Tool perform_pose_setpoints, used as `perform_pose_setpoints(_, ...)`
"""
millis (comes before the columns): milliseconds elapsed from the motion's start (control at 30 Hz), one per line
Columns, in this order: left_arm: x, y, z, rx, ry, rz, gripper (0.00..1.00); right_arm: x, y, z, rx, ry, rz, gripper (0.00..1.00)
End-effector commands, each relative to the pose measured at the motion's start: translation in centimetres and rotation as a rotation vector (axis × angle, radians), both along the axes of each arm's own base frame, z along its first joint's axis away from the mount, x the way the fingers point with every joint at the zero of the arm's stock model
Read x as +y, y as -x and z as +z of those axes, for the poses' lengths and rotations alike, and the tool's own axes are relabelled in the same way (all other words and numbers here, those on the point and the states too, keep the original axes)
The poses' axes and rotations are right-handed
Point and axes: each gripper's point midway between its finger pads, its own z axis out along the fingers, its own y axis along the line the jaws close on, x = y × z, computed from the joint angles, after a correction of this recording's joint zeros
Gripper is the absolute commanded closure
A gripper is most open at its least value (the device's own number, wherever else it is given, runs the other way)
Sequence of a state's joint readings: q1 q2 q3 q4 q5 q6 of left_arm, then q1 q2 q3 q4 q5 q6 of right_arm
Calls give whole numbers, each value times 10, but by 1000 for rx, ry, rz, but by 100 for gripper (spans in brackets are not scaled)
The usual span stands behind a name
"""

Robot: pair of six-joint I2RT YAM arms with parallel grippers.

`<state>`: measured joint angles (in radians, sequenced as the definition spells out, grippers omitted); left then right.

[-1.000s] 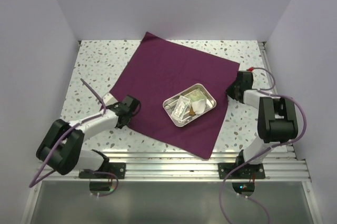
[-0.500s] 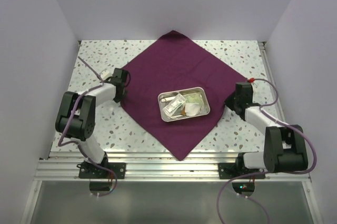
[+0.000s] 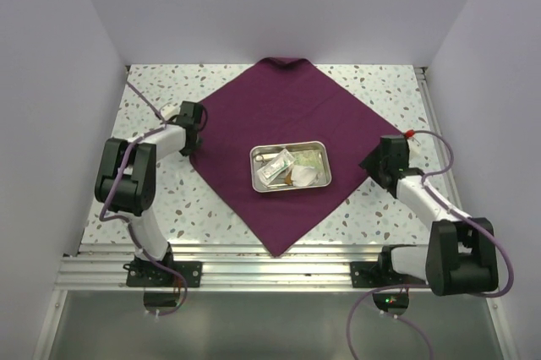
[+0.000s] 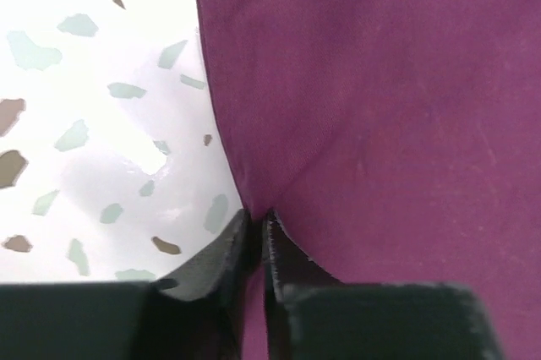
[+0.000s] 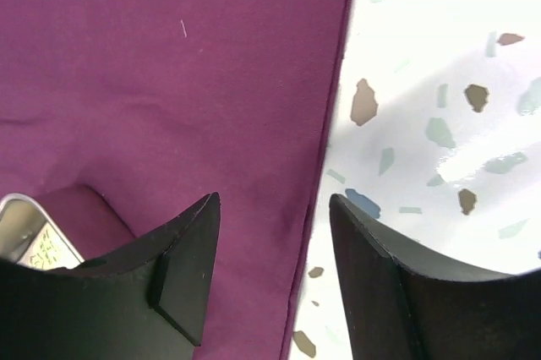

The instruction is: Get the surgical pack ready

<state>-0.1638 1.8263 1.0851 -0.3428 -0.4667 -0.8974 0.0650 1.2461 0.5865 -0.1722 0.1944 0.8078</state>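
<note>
The surgical pack's plum-purple cloth (image 3: 270,111) lies spread flat as a diamond on the speckled table. At its middle sits the small steel tray (image 3: 253,170) holding packets (image 3: 277,167) and white gauze (image 3: 306,177). My left gripper (image 3: 194,123) is at the cloth's left corner. In the left wrist view its jaws (image 4: 258,223) are pinched on the cloth (image 4: 380,123). My right gripper (image 3: 378,161) is at the right corner. It stands open (image 5: 272,208) astride the cloth's edge (image 5: 211,81), with the tray's corner (image 5: 17,216) at the lower left.
The cloth's far corner (image 3: 283,62) bunches slightly against the back wall. Side walls close in the table on the left and right. Aluminium rails (image 3: 270,254) run along the near edge by the arm bases. A cable with a red tip (image 3: 411,133) loops by the right arm.
Both arms have swung the cloth and tray round from a skewed lie into a diamond. The right jaws have opened and let go of the corner. The left jaws still pinch theirs.
</note>
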Motion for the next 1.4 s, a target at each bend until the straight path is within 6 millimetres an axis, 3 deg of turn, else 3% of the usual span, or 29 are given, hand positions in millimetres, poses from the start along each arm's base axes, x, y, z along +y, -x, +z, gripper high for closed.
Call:
perform_pose_setpoints(0,25,4,8,18,-94,52,81,-15,-3,19,-25,55,-59,42)
perform_pose_setpoints(100,36,13,15,24,-144,85,60,-12,-15,33,-75,62,-27,42)
perform_pose_setpoints(133,38,13,22,7,-156,93,37,-3,-20,36,-91,37,21,42)
perform_pose_setpoints(233,42,22,27,-1,-167,100,21,20,-29,45,-132,-20,158,40)
perform_pose_setpoints(333,35,27,35,-13,-154,50,20,37,-28,60,-215,-15,262,40)
perform_pose_setpoints(500,-11,24,68,-139,-170,-208,20,81,-24,72,-278,-9,535,37)
perform_pose_setpoints(533,-25,25,69,-158,-128,-272,21,92,-23,63,-240,-7,587,37)
perform_pose_setpoints(567,-33,27,67,-173,-105,-322,21,100,-27,71,-252,13,641,38)
perform_pose_setpoints(633,-52,29,72,-223,-27,-409,20,112,-23,63,-212,31,697,40)
perform_pose_setpoints(767,-74,35,78,-269,44,-547,19,116,-20,56,-183,61,712,44)
perform_pose_setpoints(833,-87,39,81,-301,83,-619,13,116,-19,53,-174,66,717,46)
perform_pose_setpoints(1033,-92,49,90,-346,83,-686,0,122,-18,40,-134,90,734,51)
perform_pose_setpoints(1200,-86,54,86,-336,56,-681,0,134,-17,24,-85,107,766,53)
perform_pose_setpoints(1233,-89,49,92,-385,55,-683,0,135,-19,23,-81,116,763,53)
perform_pose_setpoints(1367,-87,55,90,-455,46,-684,0,142,-20,13,-43,121,760,68)
